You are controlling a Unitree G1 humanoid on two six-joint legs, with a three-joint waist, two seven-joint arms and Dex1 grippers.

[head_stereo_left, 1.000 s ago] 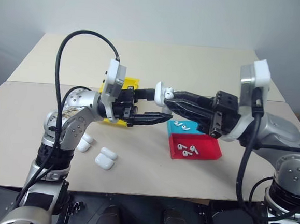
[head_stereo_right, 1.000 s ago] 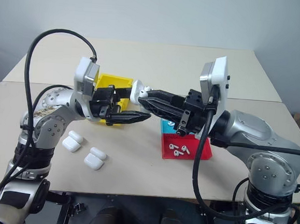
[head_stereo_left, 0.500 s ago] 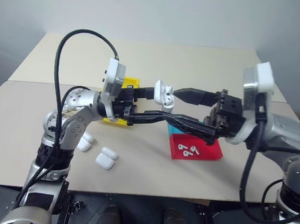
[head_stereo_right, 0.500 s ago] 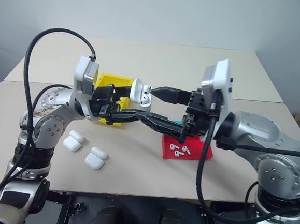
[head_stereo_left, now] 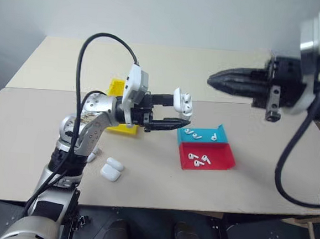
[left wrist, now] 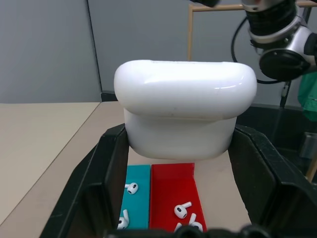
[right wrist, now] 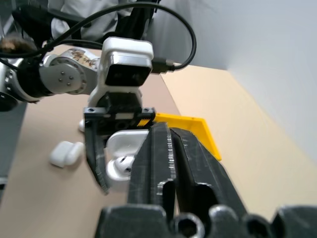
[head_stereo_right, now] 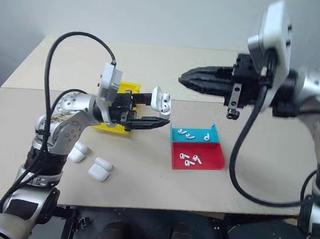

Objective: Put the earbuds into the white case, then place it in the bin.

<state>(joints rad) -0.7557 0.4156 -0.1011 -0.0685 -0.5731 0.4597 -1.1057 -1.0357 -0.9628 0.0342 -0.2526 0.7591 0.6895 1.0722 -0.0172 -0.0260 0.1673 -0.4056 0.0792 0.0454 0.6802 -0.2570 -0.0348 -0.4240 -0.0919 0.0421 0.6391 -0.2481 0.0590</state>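
While the left gripper (head_stereo_left: 178,111) clamps its black fingers on the white case (head_stereo_left: 181,101), that glossy rounded pebble sits tilted with its hinged lid flipped open and an earbud showing inside. Smooth and seamless, the case is held above the matte beige table (head_stereo_left: 48,133), at about ten o'clock from the shallow blue tray (head_stereo_left: 187,137) and red tray (head_stereo_left: 218,157), where tiny stemmed earbuds (head_stereo_left: 196,160) lie scattered. Off at two o'clock from the case, well apart, the right gripper (head_stereo_left: 214,79) hangs in the air with its ridged black fingers pressed together, holding nothing. Bright yellow and hard-walled, the bin (head_stereo_left: 118,88) rests behind the left arm, at nine o'clock from the case. Spare closed cases (head_stereo_left: 111,169) lie at seven o'clock.
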